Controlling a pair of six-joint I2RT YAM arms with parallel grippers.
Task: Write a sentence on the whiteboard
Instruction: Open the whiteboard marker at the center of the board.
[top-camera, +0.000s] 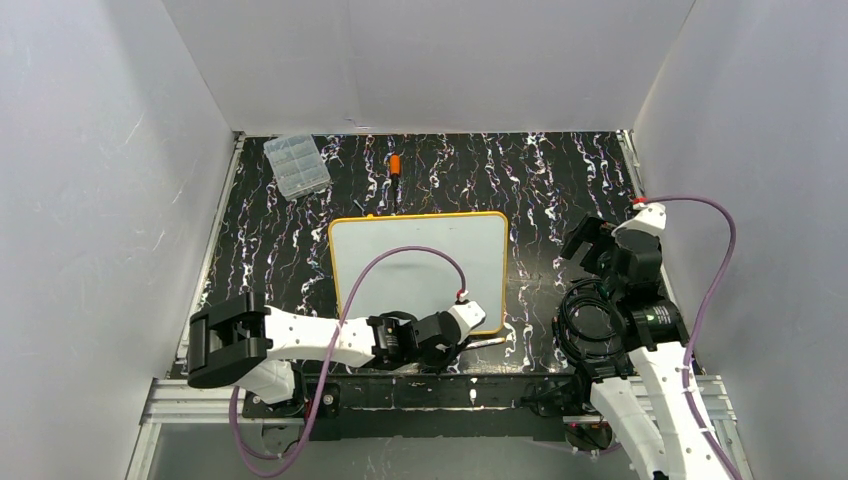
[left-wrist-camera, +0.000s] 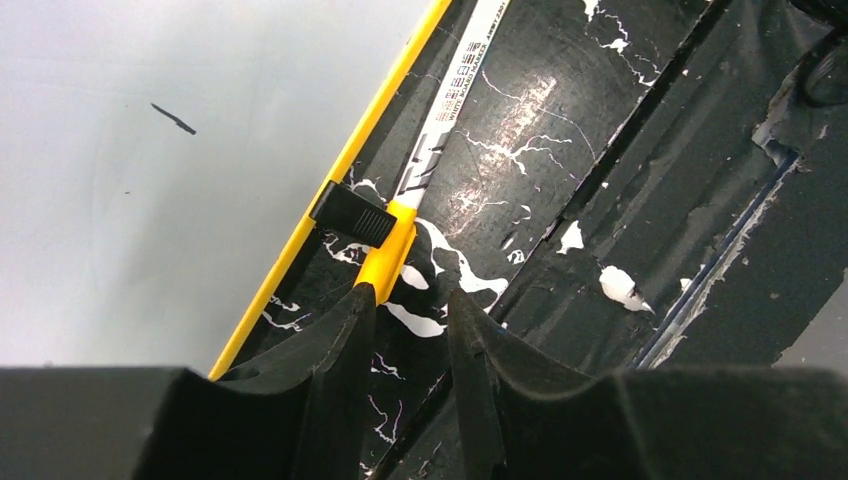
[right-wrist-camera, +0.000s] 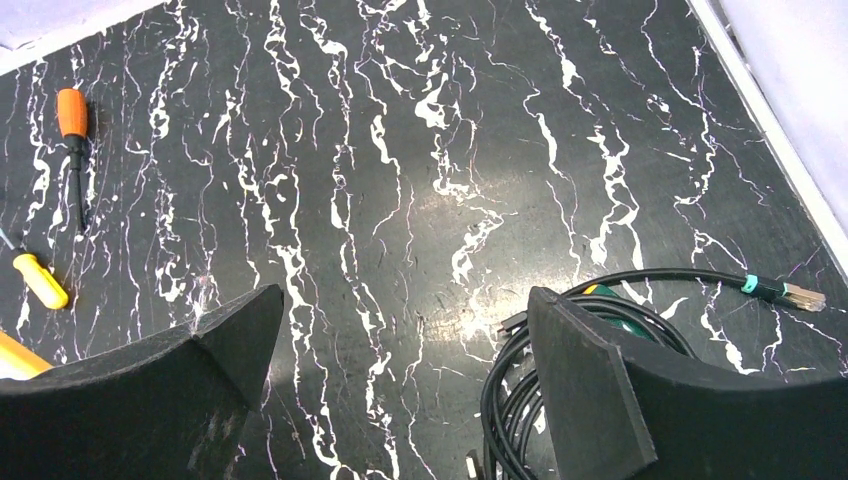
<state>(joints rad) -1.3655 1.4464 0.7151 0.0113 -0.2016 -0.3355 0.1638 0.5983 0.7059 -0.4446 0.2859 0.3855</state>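
1. Black fingers of the left end effector fill the bottom of the left wrist view. A narrow gap stands between them, with bare worktop showing through it, and nothing is visibly pinched.
2. The flat white whiteboard with the thin yellow rim lies in the middle of the black marbled worktop. No sentence shows on it, only one short dark stroke.
3. A white-barrelled board marker with a yellow end and a black clip lies on the worktop just outside the board's near edge, at about 5 o'clock from the board's centre.
4. In the left wrist view its long axis runs from 7 to 1 o'clock, parallel to the rim. It stretches away from the fingers toward 1 o'clock.
5. Its yellow end slips under the left-hand finger rather than into the gap, so the coming pinch probably needs a small shift toward 9 o'clock.
6. The left arm is plainly the nearer one.
7. The right end effector sits at 3 o'clock from the board, well apart. Its fingers are spread wide and empty above a coiled black cable.
8. An orange-handled screwdriver lies beyond the board at 12 o'clock.
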